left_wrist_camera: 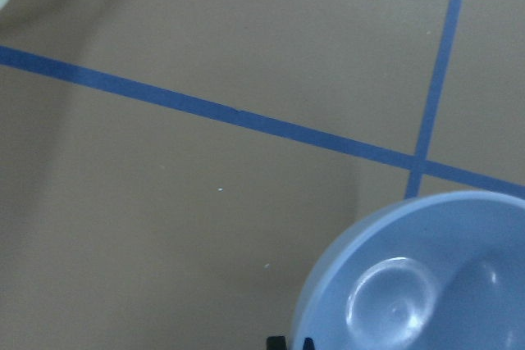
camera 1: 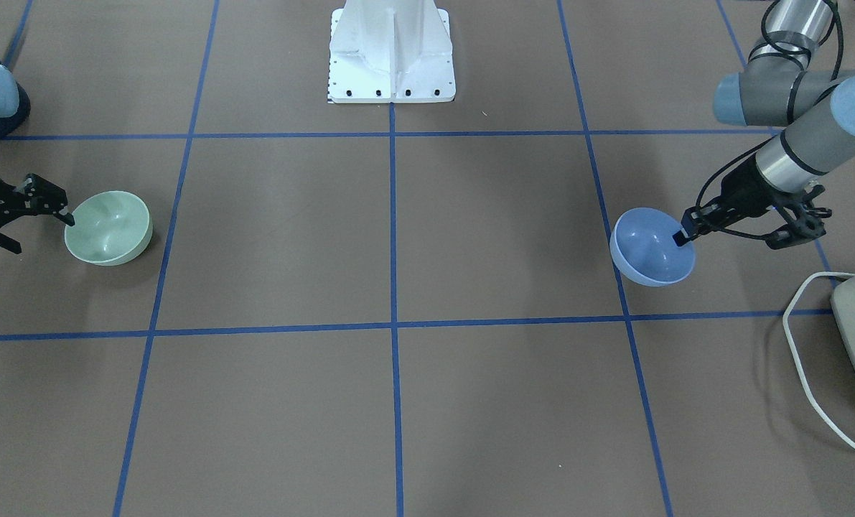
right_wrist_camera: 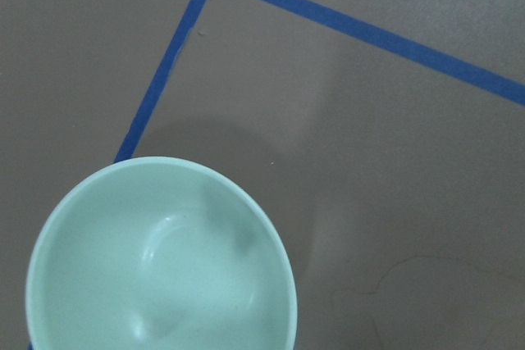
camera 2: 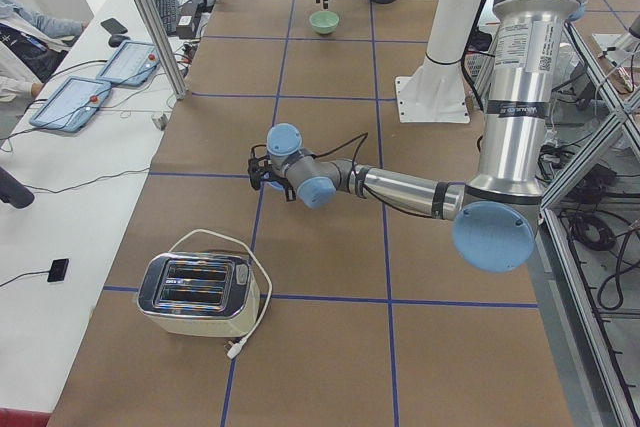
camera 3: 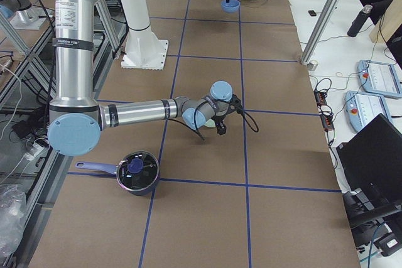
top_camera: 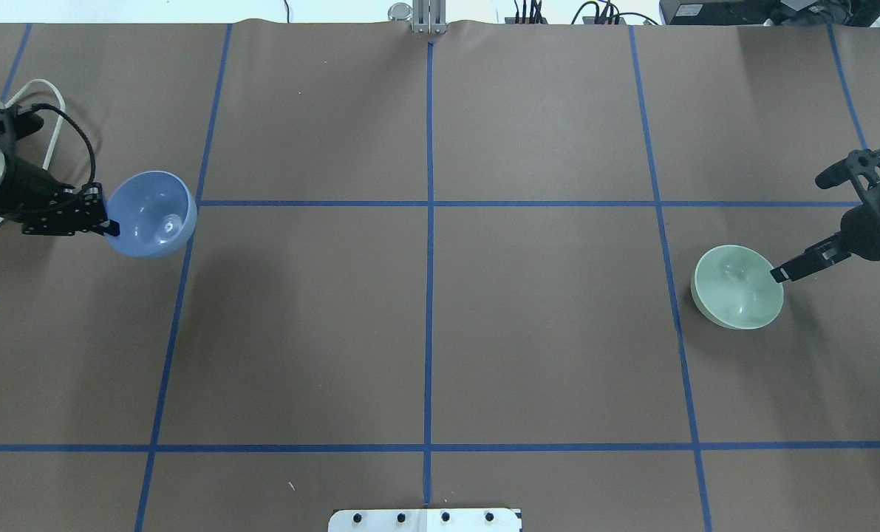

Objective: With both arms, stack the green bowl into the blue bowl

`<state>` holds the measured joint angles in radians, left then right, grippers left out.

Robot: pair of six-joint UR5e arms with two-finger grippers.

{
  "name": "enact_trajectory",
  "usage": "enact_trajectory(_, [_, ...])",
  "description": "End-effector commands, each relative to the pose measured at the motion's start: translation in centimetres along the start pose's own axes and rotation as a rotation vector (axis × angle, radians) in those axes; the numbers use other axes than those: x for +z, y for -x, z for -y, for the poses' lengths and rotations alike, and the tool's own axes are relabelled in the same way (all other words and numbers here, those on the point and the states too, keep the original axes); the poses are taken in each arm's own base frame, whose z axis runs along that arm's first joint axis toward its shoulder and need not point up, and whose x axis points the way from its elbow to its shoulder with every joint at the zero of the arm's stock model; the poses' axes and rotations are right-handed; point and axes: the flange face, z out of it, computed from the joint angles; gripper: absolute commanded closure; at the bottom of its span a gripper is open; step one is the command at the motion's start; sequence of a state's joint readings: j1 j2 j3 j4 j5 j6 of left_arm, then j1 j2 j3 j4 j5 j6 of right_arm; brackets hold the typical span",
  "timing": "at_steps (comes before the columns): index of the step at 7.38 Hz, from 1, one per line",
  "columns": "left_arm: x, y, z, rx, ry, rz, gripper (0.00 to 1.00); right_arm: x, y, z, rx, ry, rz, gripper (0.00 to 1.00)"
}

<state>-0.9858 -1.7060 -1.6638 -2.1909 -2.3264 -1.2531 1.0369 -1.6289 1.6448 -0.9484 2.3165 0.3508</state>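
The blue bowl (top_camera: 151,214) is at the table's left side, open side up; it also shows in the front view (camera 1: 650,248) and the left wrist view (left_wrist_camera: 426,276). My left gripper (top_camera: 107,225) is shut on its rim nearest the arm, one finger inside the bowl (camera 1: 685,233). The green bowl (top_camera: 739,287) is at the right side, open side up, and shows in the front view (camera 1: 109,227) and the right wrist view (right_wrist_camera: 160,256). My right gripper (top_camera: 779,275) is open near its rim (camera 1: 68,215). The blue bowl is off the table.
A cream toaster (camera 2: 200,292) with a white cord (camera 1: 800,337) stands behind the left arm. A dark pot with a lid (camera 3: 135,172) sits behind the right arm. The white pedestal base (camera 1: 391,54) stands at the robot's side of the table.
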Motion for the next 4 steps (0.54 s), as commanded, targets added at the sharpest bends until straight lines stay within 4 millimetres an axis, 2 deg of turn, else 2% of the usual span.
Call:
enact_trajectory(1, [1.3,-5.7,-2.7,-0.022,0.03,-0.003,1.0,1.9,-2.2,-1.0,-0.021,-0.034,0.004,0.01])
enact_trajectory(3, [2.7,-7.8,-5.4,-0.023,0.023,-0.005,1.0,2.0,-1.6,-0.7,0.013,-0.022,0.041,0.01])
enact_trajectory(4, [2.5,-8.6,-6.3,-0.008,0.01,-0.011,1.0,2.0,-1.4,-0.8,0.017,-0.011,0.066,0.0])
